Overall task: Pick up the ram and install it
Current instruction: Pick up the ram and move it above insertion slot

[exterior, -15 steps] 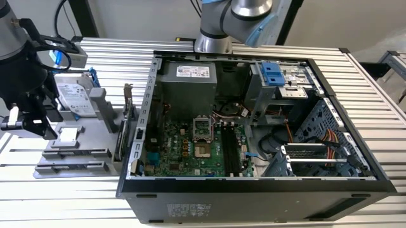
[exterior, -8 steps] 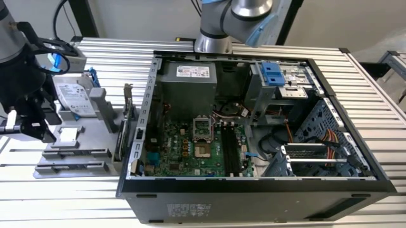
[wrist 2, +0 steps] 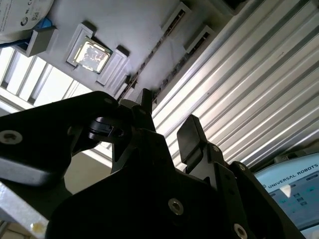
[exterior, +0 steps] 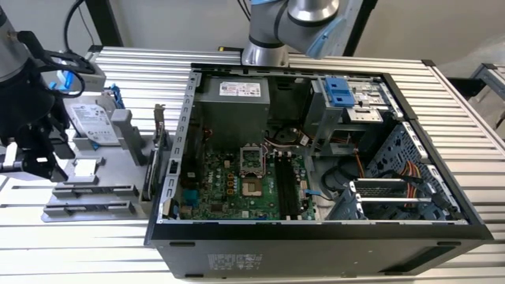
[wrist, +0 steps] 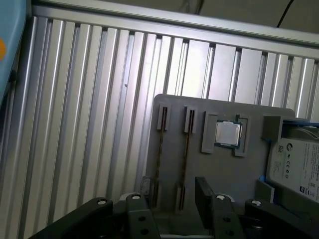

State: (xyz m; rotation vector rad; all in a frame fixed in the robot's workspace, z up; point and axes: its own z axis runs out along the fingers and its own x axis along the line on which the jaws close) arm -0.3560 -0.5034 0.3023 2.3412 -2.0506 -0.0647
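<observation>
Exterior view: the gripper (exterior: 41, 164) hangs at the exterior view's left over the grey fixture (exterior: 94, 177), well apart from the open PC case (exterior: 316, 236) w/ its green motherboard (exterior: 236, 189) and black DIMM slots (exterior: 289, 189). Finger state can't be read from this angle. A silver hard drive (exterior: 91, 121) lies on the fixture's far part, and the table (exterior: 465, 106) is ribbed aluminium slats. Second wrist view: the black blocky fingers (wrist 2: 192, 137) stand apart w/ nothing between them, above the ram (wrist 2: 149, 57). That's two thin dark sticks standing on edge, side by side, each seated in end slots of the matte fixture; a shiny square CPU (wrist 2: 89, 55) sits in a pocket beside them. First wrist view: same layout, the ram (wrist: 185, 154) as hairline strips w/ faint gold specks, and the gripper (wrist: 169, 189) w/ its gap lined up roughly over both sticks; can't tell which one it's centred on. Risks, as I judge them: the sticks are close together, so a finger could land on the neighbour, or the jaws could pinch both. The boards are thin and stiff, so a skewed grip could let one tilt or jam in the fixture slots. Any tilt would likely carry over to the narrow DIMM slot, where forcing it could hurt the contacts or latches.
</observation>
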